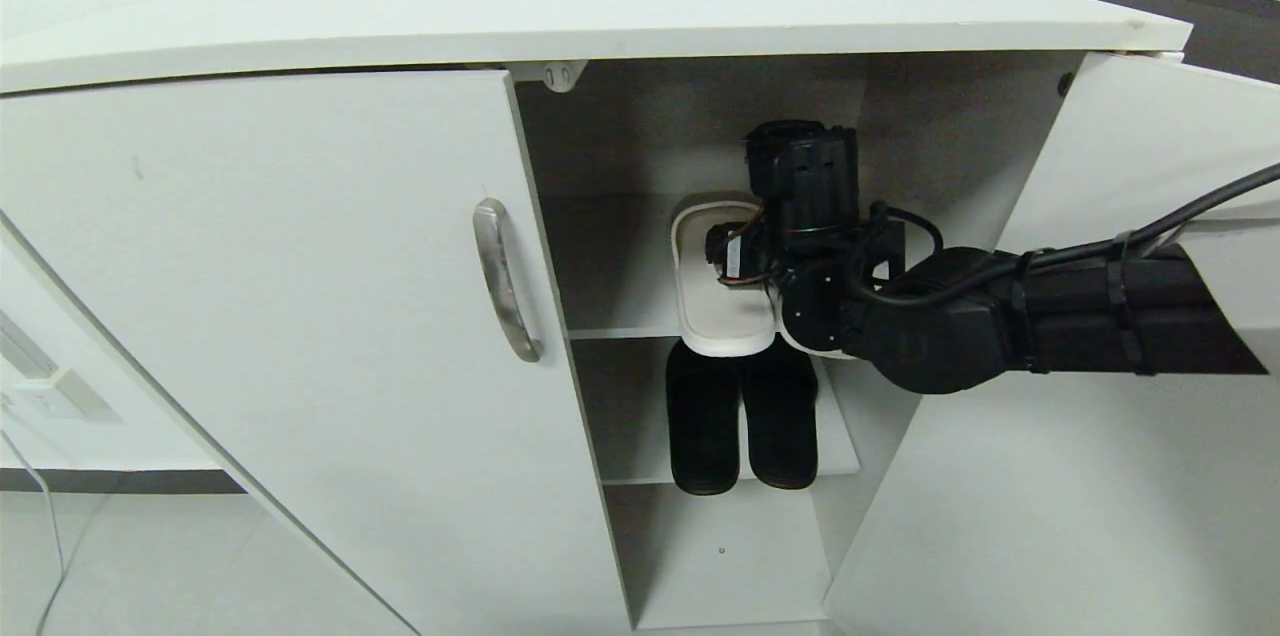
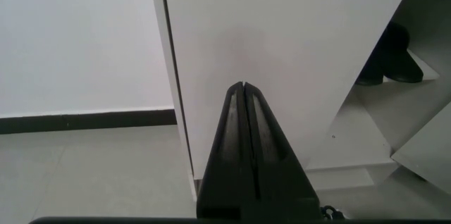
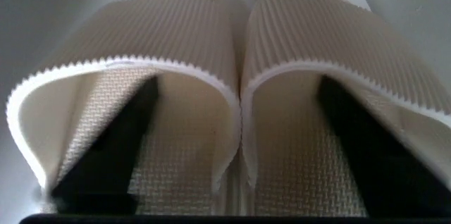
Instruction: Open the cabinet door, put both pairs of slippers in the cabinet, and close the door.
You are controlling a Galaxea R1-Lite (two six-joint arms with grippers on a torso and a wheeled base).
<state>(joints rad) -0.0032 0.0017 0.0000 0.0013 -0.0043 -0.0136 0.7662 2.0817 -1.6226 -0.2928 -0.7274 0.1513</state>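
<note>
The cabinet (image 1: 600,6) stands with its right door (image 1: 1050,516) swung open at 3 o'clock and its left door (image 1: 260,316) shut, the metal handle (image 1: 505,281) at 9 o'clock from the slippers. The right arm reaches into the open side, where the white slippers (image 1: 715,316) lie side by side on the upper shelf (image 1: 610,296), their heels overhanging its front edge. The right hand (image 3: 236,90) has one finger (image 3: 106,160) inside each slipper, the pair's touching inner walls lying loose between them. The black slippers (image 1: 740,416) sit together on the middle shelf (image 1: 630,436), directly at 6 o'clock from the white pair, heels also past the edge. The left hand (image 2: 243,86) is pressed fully together and holds nothing, low above the floor (image 2: 91,175), pointing at the closed door's lower face.
</note>
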